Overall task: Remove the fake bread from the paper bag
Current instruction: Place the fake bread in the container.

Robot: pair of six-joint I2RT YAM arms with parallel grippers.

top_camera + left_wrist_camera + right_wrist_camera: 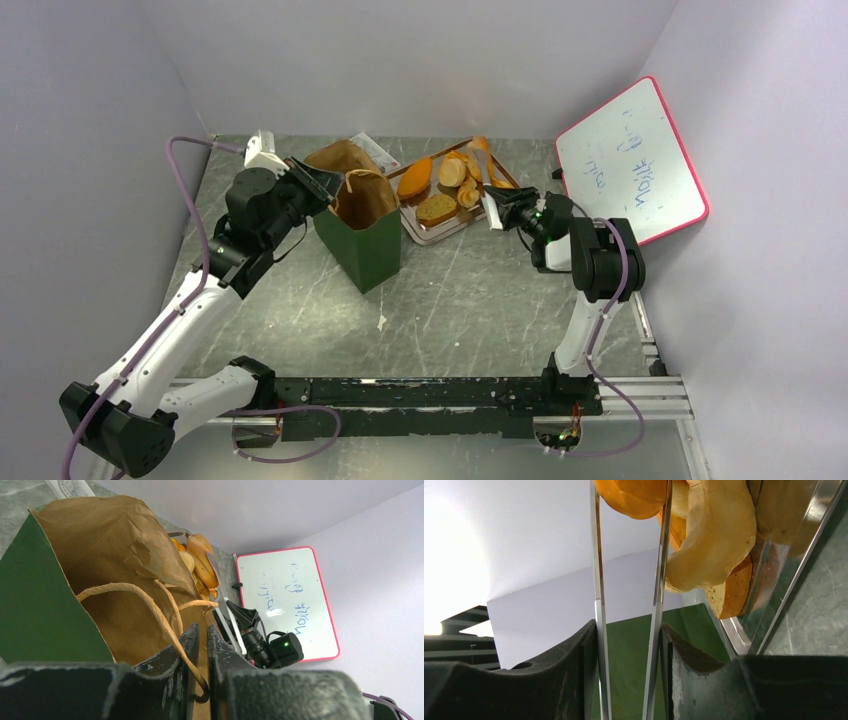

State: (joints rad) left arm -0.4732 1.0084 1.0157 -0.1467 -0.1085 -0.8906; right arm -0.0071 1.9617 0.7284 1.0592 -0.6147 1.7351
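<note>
Top external: bread point(415, 178) is lying on a tray point(447, 232) at the surface's point(470, 300) far edge, just beside the upright bag point(365, 245). Left fingers point(180, 660) are pinching shut on the bag's tan handle. Right fingers point(574, 680) are gripping metal tongs point(597, 630), their blades standing apart around an orange piece. Blue handwriting is showing on the whiteboard point(630, 170), too unclear to read.

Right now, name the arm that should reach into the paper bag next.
Right, probably. The left gripper is shut on the handle of the paper bag, steadying it. The right gripper holds metal tongs at the tray, free to swing to the bag's open mouth.
</note>
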